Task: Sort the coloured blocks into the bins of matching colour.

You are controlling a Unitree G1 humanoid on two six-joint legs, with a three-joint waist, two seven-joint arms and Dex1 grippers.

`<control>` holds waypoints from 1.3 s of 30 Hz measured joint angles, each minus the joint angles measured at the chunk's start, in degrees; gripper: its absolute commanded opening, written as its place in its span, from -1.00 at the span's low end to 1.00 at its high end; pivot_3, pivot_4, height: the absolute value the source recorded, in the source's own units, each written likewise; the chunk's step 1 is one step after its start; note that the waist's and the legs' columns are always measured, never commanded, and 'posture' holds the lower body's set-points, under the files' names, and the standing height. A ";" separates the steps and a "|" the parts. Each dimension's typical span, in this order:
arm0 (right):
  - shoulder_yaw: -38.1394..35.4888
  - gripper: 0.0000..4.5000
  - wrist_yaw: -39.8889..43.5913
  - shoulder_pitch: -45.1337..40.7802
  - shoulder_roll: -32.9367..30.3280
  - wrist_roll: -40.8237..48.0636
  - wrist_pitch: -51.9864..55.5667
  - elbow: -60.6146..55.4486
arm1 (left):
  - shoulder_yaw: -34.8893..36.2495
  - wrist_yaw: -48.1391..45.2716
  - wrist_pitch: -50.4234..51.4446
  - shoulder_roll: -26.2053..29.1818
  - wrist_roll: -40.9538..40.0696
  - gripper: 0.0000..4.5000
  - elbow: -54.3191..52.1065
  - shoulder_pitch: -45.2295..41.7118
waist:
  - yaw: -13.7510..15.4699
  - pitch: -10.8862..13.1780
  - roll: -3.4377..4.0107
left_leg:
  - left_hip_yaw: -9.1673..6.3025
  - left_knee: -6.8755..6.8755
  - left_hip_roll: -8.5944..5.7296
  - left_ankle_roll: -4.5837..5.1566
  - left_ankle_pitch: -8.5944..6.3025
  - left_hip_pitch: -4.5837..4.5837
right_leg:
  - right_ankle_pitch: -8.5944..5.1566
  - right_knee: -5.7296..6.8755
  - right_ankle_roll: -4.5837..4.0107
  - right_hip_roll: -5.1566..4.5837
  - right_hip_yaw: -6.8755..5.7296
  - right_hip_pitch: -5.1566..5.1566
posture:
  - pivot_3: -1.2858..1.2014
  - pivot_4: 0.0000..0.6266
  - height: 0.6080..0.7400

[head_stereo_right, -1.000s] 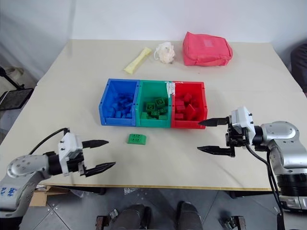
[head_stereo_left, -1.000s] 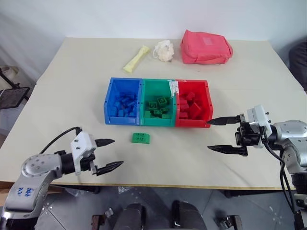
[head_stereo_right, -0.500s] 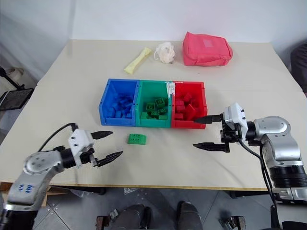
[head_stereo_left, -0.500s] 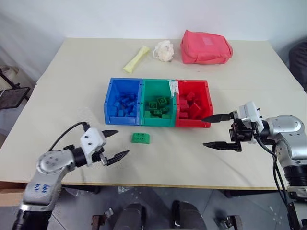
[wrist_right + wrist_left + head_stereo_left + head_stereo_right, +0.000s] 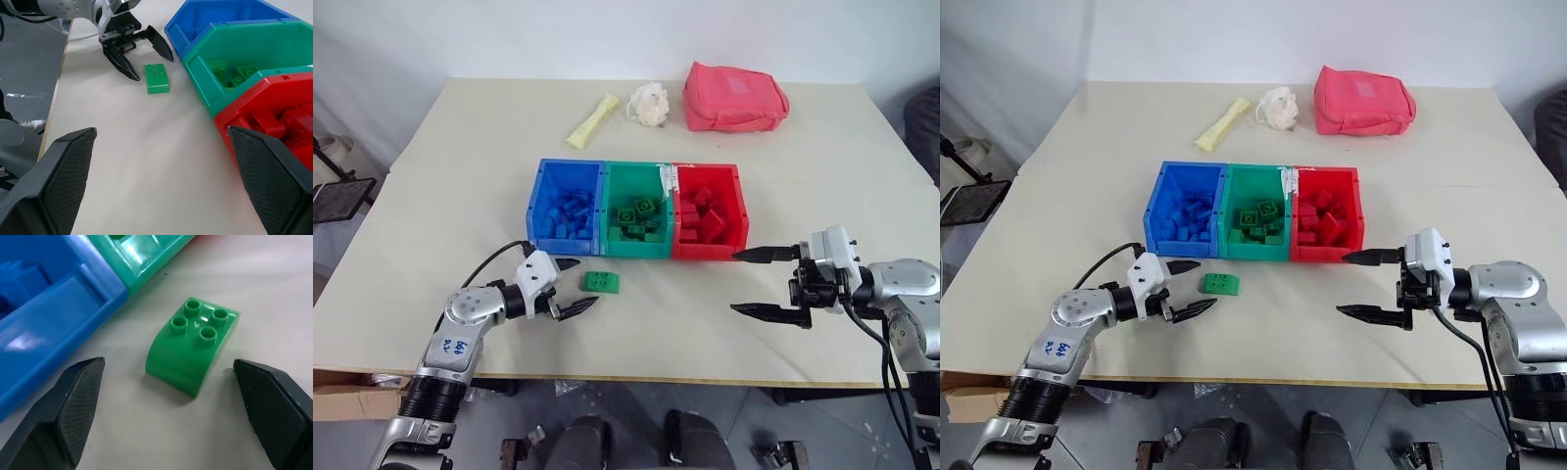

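Left gripper (image 5: 570, 289) low over the table (image 5: 431, 196) at the near left, fingers spread wide, nothing between them. Tips point at the loose green block (image 5: 601, 282); close to it but apart, with bare table showing on each side of the block in the left wrist view.

Green block lies alone on the table just in front of the bins, below the seam where the blue bin (image 5: 566, 219) meets the green bin (image 5: 638, 221). Touches neither. Look of it: bright glossy green plastic, four round studs in a square on the flat top, one side curving down in a smooth arc to the table. Sits stud side up.

Bins: three equal open boxes joined in a row mid-table. Blue bin holds a heap of blue blocks (image 5: 568, 213). Green bin holds several green blocks (image 5: 636, 217), studs visible on some. Red bin (image 5: 709, 223) at the right end holds red blocks (image 5: 703, 217). A small white label sits on the rim between green and red.

Far edge of table, well apart from the bins: pale yellow wrapper (image 5: 591, 119), white crumpled lump (image 5: 649, 102), pink-red pouch (image 5: 732, 98).

Right gripper (image 5: 766, 282) hovers at the near right of the table, fingers wide apart, empty. Upper finger tip is near the front corner of the red bin; contact cannot be told
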 measured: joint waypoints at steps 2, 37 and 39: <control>-0.53 1.00 -0.39 0.92 -0.07 0.09 0.31 -0.59 | -1.14 -1.00 -0.23 -0.95 0.00 0.99 1.41 -1.35 | 0.16 0.00 0.00 | 0.01 0.01 -0.03 0.01 0.00 0.00 | 0.01 0.00 0.01 -0.01 -0.01 0.01 | 0.03 -0.52 1.00; -7.44 1.00 -12.60 2.48 1.01 5.00 2.87 -7.08 | -1.28 9.03 10.60 -10.02 -1.14 0.00 -0.33 -21.80 | 0.24 0.01 -0.03 | 0.10 0.03 -0.02 0.03 0.02 -0.04 | 0.01 0.03 0.03 0.09 -0.14 -0.04 | 0.03 -0.52 1.00; -7.88 1.00 -13.73 2.36 1.49 5.16 2.87 -7.94 | -1.79 8.68 9.47 -10.25 -0.23 0.24 5.05 -24.13 | 0.24 0.02 -0.04 | 0.13 0.03 -0.02 0.04 0.02 -0.05 | 0.02 0.04 0.04 0.10 -0.15 -0.06 | 0.03 -0.52 1.00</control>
